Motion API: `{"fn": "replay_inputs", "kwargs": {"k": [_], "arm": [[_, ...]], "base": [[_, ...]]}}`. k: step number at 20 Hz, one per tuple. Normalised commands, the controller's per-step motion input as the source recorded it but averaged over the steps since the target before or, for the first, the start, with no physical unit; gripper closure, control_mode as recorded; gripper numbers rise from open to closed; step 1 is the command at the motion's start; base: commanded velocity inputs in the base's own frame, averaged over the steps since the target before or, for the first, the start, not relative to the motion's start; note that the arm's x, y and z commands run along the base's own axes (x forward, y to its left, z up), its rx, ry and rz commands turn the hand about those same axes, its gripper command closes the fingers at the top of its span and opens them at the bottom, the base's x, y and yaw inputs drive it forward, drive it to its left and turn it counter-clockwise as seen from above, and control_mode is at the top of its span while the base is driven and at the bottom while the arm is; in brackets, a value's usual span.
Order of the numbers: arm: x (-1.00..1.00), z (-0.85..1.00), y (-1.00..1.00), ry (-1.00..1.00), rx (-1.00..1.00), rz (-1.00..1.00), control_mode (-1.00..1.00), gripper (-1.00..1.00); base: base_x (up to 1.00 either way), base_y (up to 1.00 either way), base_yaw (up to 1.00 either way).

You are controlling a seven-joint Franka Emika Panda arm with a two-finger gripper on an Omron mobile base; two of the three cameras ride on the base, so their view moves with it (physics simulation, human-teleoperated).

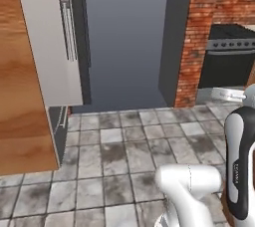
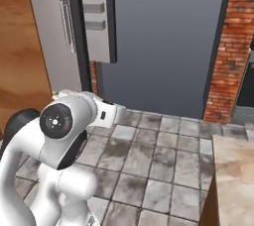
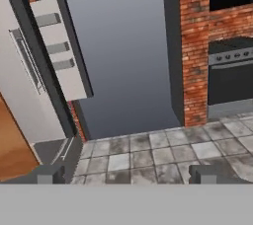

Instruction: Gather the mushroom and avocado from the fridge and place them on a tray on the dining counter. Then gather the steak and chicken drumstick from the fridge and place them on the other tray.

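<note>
While gripper (image 3: 126,173) gapes wide, fridge (image 3: 34,86) door seemingly ajar.

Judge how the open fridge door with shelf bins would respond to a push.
The fridge door looks a rigid slab, so it would probably swing, not flex. Its bins look empty, so likely an easy push. Its smooth face might let the open tool slip.

Brick wall (image 1: 195,42) beside black oven (image 1: 228,59)
</note>
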Motion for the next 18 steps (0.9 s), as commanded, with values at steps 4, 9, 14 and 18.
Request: {"fn": "replay_inputs", "kwargs": {"k": [4,9,14,18], "arm": [[0.00,0.00,0.00,0.00,0.00,0.00,1.00,-1.00],[0.00,0.00,0.00,0.00,0.00,0.00,1.00,-1.00],[0.00,0.00,0.00,0.00,0.00,0.00,1.00,-1.00],[0.00,0.00,0.00,0.00,0.00,0.00,1.00,-1.00]], "base": [[1.00,-0.02,0.00],[1.00,-0.07,0.02],[1.00,-0.12,0.05],[0.92,-0.23,0.14]]}}
